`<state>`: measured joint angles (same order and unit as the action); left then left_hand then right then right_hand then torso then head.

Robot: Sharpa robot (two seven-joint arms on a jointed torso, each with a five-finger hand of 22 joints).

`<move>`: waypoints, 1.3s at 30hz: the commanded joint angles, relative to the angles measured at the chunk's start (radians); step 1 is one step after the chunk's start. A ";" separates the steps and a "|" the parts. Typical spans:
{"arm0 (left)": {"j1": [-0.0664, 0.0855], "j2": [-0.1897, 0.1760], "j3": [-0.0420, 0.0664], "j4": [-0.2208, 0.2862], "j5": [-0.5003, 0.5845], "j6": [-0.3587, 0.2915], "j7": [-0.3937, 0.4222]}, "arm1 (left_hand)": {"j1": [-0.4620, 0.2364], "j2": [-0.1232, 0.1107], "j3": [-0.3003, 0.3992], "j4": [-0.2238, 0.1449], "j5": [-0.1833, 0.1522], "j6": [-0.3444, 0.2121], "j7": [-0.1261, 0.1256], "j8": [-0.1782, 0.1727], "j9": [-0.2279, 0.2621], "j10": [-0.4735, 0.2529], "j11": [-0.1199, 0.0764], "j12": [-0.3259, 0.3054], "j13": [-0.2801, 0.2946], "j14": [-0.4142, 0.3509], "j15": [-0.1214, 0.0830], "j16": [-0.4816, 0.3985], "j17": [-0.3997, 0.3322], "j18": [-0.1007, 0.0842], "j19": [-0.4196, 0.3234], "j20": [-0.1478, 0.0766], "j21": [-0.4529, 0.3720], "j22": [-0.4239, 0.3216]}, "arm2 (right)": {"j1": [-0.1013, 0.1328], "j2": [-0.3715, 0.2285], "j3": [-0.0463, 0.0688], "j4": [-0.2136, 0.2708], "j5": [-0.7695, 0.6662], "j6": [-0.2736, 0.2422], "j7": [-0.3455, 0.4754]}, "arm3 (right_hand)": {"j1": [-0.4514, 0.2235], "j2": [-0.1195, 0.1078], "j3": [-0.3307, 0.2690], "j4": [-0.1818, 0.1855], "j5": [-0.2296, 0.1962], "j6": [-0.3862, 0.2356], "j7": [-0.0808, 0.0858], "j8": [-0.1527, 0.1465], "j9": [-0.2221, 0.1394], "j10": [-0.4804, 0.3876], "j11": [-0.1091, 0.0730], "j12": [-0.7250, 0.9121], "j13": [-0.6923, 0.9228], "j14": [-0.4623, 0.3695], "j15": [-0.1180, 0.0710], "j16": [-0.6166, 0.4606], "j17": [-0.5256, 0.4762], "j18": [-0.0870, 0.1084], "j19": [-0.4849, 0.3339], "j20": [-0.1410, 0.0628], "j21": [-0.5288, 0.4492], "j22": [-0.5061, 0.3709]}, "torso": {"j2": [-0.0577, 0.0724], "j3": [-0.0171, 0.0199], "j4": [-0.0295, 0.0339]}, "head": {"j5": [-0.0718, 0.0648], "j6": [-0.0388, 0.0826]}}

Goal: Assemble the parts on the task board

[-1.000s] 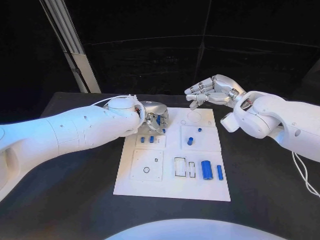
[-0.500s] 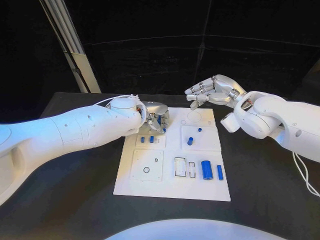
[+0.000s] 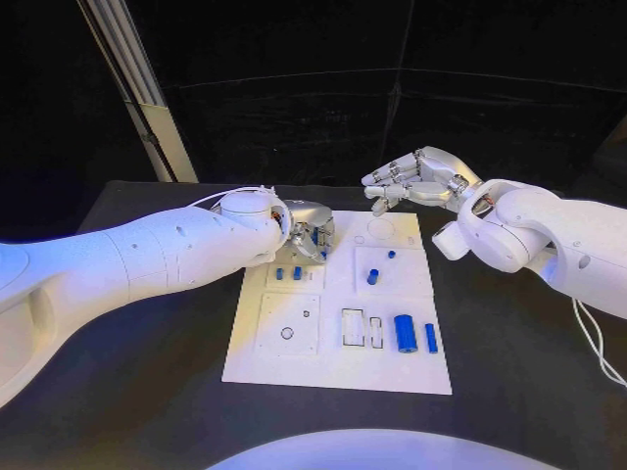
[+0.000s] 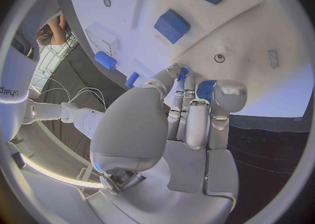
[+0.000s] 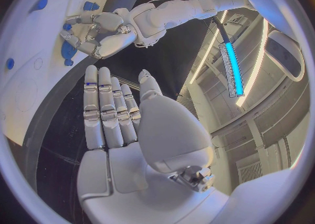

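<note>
Silver left hand (image 3: 308, 232) pinching a small blue part (image 4: 206, 88) on white task board (image 3: 328, 364) | right hand (image 3: 412, 180) released, fingers apart

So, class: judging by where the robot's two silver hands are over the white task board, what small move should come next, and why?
Probably the left hand should tighten on its small blue part and lift it off the white task board: its fingers pinch the piece at the board's far left corner. The right hand hovers open beyond the far edge, holding nothing.

Head view: high, looking down on task board (image 3: 335, 367). Wrist views: close behind each hand, only the left facing board; all share board's far end.
</note>
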<state>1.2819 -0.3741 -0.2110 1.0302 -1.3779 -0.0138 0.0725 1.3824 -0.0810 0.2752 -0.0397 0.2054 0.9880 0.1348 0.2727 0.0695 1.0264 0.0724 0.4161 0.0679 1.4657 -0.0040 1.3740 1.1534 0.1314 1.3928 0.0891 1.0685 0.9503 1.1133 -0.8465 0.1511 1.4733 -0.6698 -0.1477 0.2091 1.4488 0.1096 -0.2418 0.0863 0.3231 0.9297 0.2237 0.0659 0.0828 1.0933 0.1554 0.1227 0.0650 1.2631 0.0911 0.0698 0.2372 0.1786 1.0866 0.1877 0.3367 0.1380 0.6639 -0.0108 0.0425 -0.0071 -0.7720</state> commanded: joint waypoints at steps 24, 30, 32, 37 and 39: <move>-0.007 -0.032 0.001 0.025 0.006 -0.049 0.024 | 0.025 0.033 0.173 -0.101 -0.057 0.055 0.004 -0.037 -0.001 0.058 -0.003 -0.030 0.001 0.030 -0.011 0.017 0.000 -0.015 0.004 -0.005 0.053 0.066 | 0.002 -0.001 0.001 0.003 0.000 0.002 0.010 | -0.002 0.009 0.000 -0.006 0.006 -0.006 0.001 0.002 0.001 -0.008 0.000 0.005 0.000 -0.005 0.000 -0.004 -0.002 0.003 0.003 0.004 -0.005 -0.002 | -0.001 -0.0007 0.0020 | -0.005 0.003; -0.006 -0.057 0.030 0.055 0.016 -0.066 0.035 | 0.013 0.024 0.196 -0.115 -0.055 0.062 0.004 -0.045 0.000 0.067 -0.003 -0.041 0.001 0.028 -0.011 0.016 -0.008 -0.015 0.001 -0.004 0.054 0.070 | 0.002 -0.003 0.001 0.003 0.000 0.001 0.010 | -0.002 0.009 0.000 -0.006 0.006 -0.006 0.001 0.002 0.001 -0.008 0.000 0.005 0.000 -0.005 0.000 -0.004 -0.002 0.003 0.003 0.004 -0.005 -0.002 | 0.000 -0.0011 0.0047 | -0.004 0.005; -0.006 -0.063 0.039 0.062 0.018 -0.071 0.036 | 0.010 0.023 0.198 -0.116 -0.055 0.065 0.004 -0.046 0.000 0.069 -0.003 -0.042 0.001 0.028 -0.011 0.016 -0.008 -0.015 0.000 -0.004 0.055 0.070 | 0.002 -0.003 0.001 0.003 0.000 0.001 0.010 | -0.002 0.009 0.000 -0.006 0.006 -0.006 0.001 0.002 0.001 -0.008 0.000 0.005 0.000 -0.005 0.000 -0.004 -0.002 0.003 0.003 0.004 -0.005 -0.002 | -0.001 -0.0013 0.0045 | -0.004 0.005; -0.005 -0.086 0.066 0.090 0.028 -0.086 0.037 | 0.004 0.021 0.202 -0.118 -0.056 0.070 0.003 -0.047 0.001 0.074 -0.004 -0.044 0.002 0.028 -0.011 0.016 -0.009 -0.015 0.000 -0.004 0.056 0.072 | 0.002 -0.004 0.001 0.002 0.000 0.001 0.011 | -0.003 0.010 0.000 -0.006 0.006 -0.006 0.001 0.003 0.001 -0.008 0.000 0.005 0.000 -0.005 0.000 -0.004 -0.002 0.003 0.004 0.004 -0.005 -0.002 | -0.002 -0.0011 0.0051 | -0.004 0.003; -0.005 -0.097 0.077 0.103 0.030 -0.091 0.037 | 0.004 0.021 0.202 -0.118 -0.056 0.070 0.003 -0.047 0.001 0.075 -0.004 -0.044 0.002 0.028 -0.011 0.016 -0.009 -0.015 0.000 -0.004 0.056 0.072 | 0.002 -0.005 0.001 0.002 0.000 0.000 0.011 | -0.003 0.010 0.000 -0.006 0.007 -0.006 0.001 0.003 0.001 -0.008 0.000 0.005 0.000 -0.005 0.001 -0.003 -0.002 0.003 0.004 0.004 -0.005 -0.002 | -0.002 -0.0016 0.0060 | -0.005 0.004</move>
<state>1.2748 -0.4680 -0.1359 1.1256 -1.3632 -0.0775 0.0894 1.3967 -0.0578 0.4722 -0.1598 0.1460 1.0525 0.1393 0.2292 0.0690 1.0904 0.0696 0.3750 0.0685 1.4668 -0.0125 1.3855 1.1448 0.1316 1.3963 0.0857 1.1179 1.0218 1.1134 -0.8511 0.1511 1.4735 -0.6701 -0.1479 0.2098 1.4488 0.1096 -0.2418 0.0863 0.3232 0.9297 0.2237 0.0659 0.0824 1.0933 0.1554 0.1227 0.0650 1.2631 0.0911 0.0698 0.2366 0.1785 1.0867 0.1877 0.3367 0.1372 0.6619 -0.0120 0.0472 -0.0112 -0.7681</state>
